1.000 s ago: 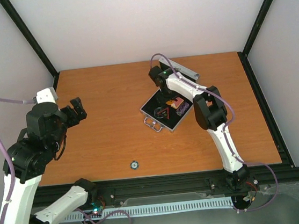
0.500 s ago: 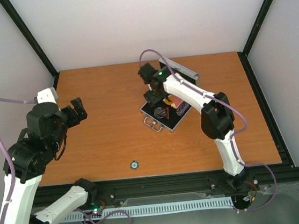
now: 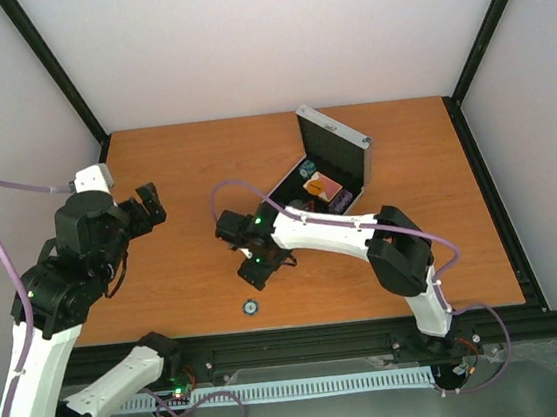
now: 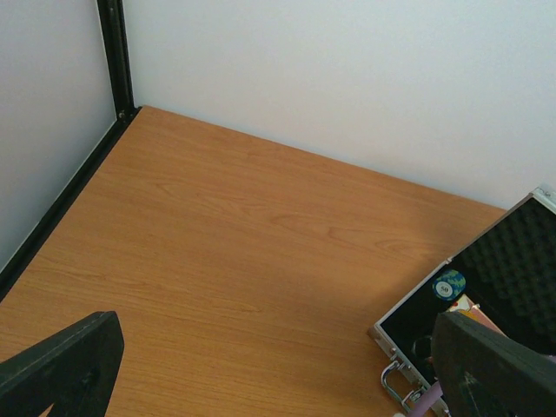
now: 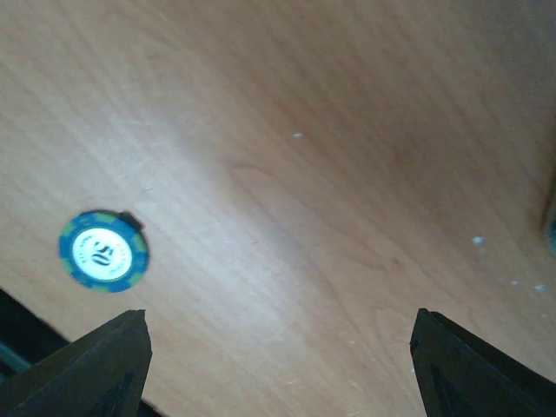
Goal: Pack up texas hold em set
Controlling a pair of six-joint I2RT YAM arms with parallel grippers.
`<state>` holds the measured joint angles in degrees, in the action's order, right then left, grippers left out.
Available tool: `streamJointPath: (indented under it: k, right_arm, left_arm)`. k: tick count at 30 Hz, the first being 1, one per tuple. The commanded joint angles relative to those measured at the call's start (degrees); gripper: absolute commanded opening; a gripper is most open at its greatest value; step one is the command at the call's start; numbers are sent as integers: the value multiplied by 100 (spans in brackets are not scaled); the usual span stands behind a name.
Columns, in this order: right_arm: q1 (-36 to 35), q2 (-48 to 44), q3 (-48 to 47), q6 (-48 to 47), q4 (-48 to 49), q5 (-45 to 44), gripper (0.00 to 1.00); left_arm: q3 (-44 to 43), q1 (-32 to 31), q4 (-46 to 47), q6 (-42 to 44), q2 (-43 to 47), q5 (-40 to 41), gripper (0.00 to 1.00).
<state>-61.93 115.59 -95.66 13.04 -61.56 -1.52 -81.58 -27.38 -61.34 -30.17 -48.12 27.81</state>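
Note:
The silver case [image 3: 336, 139] stands open at the back of the table, lid upright. Its black lining holds a blue chip [image 3: 308, 170], a pink-white card pack [image 3: 324, 185] and darker pieces [image 3: 341, 201]. One loose blue-and-white poker chip [image 3: 252, 306] lies near the table's front edge. My right gripper [image 3: 256, 276] hovers just behind that chip. In the right wrist view the chip [image 5: 103, 250] lies left of and beyond my open right gripper [image 5: 282, 365], with only bare wood between the fingers. My left gripper [image 3: 147, 205] is open over the left side of the table, holding nothing. From the left wrist, the case [image 4: 408, 326] appears at the right.
The wooden table [image 3: 174, 170] is bounded by a black frame [image 3: 63, 82] and white walls. The case's metal handle [image 4: 395, 382] points toward the left side of the table. A black rail [image 3: 304, 341] runs along the near edge, just in front of the loose chip.
My right arm has swung off the case toward the near left and now hangs by the loose chip, leaving the case's inside in sight. The left arm has hardly moved.

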Motion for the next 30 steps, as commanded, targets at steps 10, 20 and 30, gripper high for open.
streamJointPath:
  k: [10,20,30]
  right_arm:
    - [-781,420,-296,377,317,665,84]
    - [-935,954,-435,575,404,602,82]
    - [-932,1209,-350,606,486,635,80]
  left_arm:
    - [-22,22,104,178,52,-179,100]
    - [-131,23,-42,272,75,-235,100]
    - [-138,22,-139,297,149,-183,100]
